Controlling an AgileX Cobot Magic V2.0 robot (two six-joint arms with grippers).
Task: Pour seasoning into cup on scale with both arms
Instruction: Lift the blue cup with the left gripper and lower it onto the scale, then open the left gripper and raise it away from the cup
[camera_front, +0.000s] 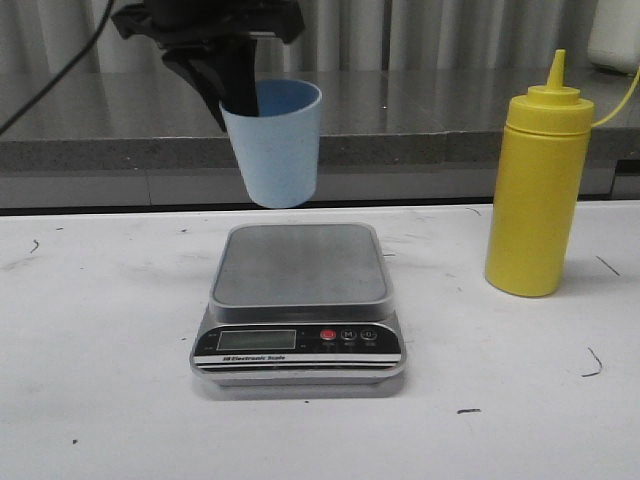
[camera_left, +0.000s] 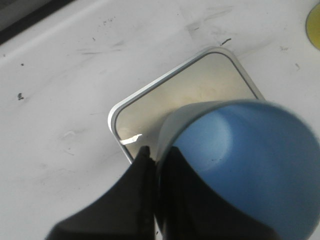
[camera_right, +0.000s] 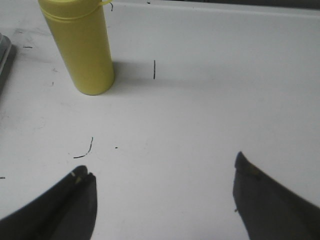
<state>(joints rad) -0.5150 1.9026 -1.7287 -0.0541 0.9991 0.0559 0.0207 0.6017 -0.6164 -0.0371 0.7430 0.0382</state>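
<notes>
Risk: tilted cup pinched at rim by left gripper, hanging above scale | if we release off-centre it tips | right gripper wide open, empty | bottle upright, right of scale.

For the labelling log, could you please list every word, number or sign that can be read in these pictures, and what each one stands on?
"SB Electronic Scale", roughly: small white print on the scale, black front strip; blurred, first letters uncertain.
LCD display: blank, no digits.
Red button and two dark buttons: markings too small to read.
Cup and yellow bottle: no text visible.
</notes>
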